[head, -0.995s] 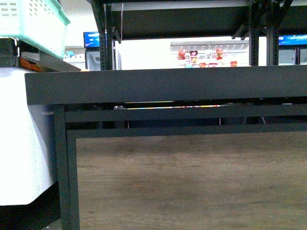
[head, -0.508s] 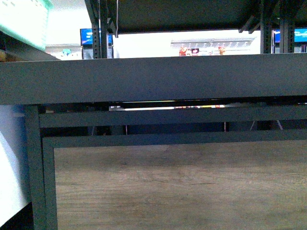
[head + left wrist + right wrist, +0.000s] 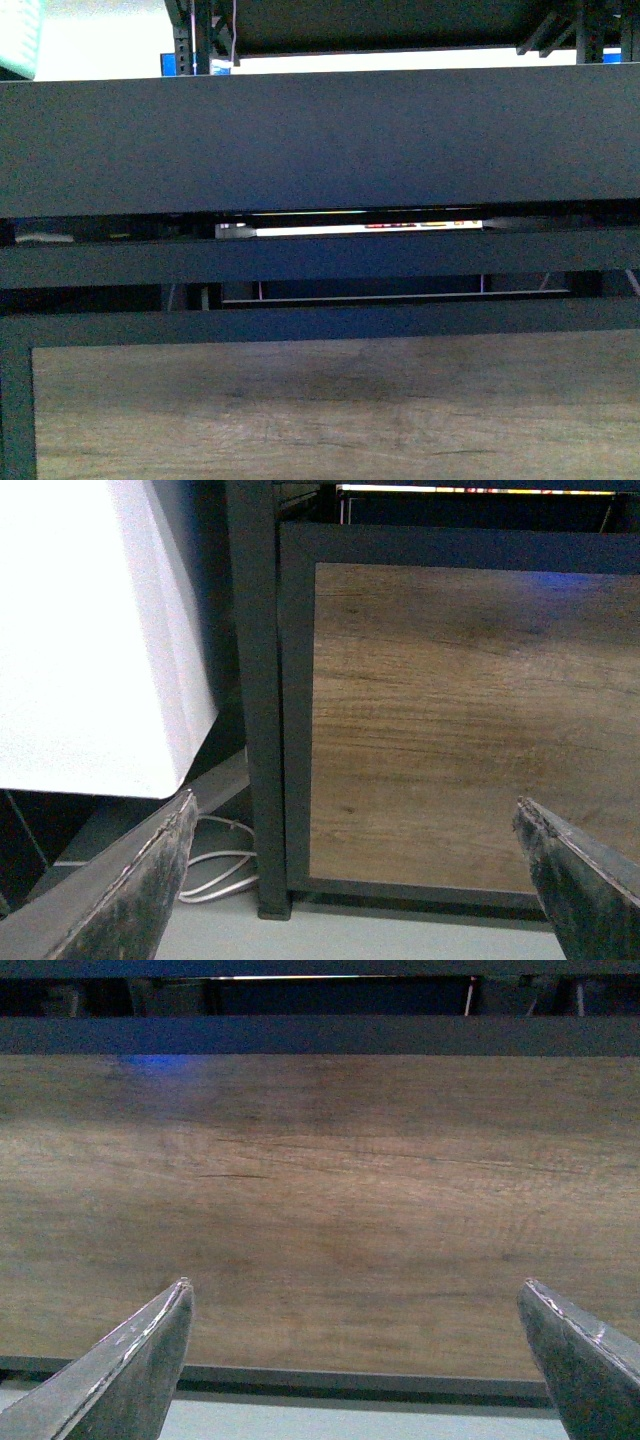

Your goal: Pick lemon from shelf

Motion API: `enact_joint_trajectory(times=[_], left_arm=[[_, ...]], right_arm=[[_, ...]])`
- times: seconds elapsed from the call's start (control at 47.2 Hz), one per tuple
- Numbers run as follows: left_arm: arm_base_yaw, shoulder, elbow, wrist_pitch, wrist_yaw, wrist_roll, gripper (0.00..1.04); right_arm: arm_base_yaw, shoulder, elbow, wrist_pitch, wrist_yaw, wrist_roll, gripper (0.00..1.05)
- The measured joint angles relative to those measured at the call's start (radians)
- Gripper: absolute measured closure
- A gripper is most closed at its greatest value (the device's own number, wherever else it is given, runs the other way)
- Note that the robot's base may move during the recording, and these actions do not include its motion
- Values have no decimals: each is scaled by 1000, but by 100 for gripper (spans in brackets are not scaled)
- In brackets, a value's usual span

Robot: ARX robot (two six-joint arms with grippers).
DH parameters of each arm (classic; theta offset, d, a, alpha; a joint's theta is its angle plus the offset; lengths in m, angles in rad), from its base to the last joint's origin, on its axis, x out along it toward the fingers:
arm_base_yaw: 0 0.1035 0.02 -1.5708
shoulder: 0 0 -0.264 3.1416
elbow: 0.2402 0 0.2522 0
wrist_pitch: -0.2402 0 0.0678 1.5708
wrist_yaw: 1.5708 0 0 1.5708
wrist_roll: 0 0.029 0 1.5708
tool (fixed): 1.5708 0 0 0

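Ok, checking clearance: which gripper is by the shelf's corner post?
The left gripper: its view shows the black corner post and a white cable; the right gripper faces the plain wood panel.

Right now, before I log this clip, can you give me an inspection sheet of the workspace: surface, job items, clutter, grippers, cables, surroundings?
Surface: shelf tray seen only edge-on; its top is hidden.
Job's things: lemon not in any view; the shelf's wood-look panel fills the lower front view.
Clutter: nothing seen.
Grippers: left gripper open, empty, facing the panel near the black upright; right gripper open, empty, facing the panel.
Cables: white cable looped on the floor by the upright.
Surroundings: white block beside the shelf; teal basket corner at upper left of the front view.
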Motion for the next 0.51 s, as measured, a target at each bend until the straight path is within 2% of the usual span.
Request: enact_joint_trajectory(times=[0.508], left_arm=[[0, 1, 0, 0, 0, 0, 8]], right_arm=[[0, 2, 0, 0, -1, 0, 8]])
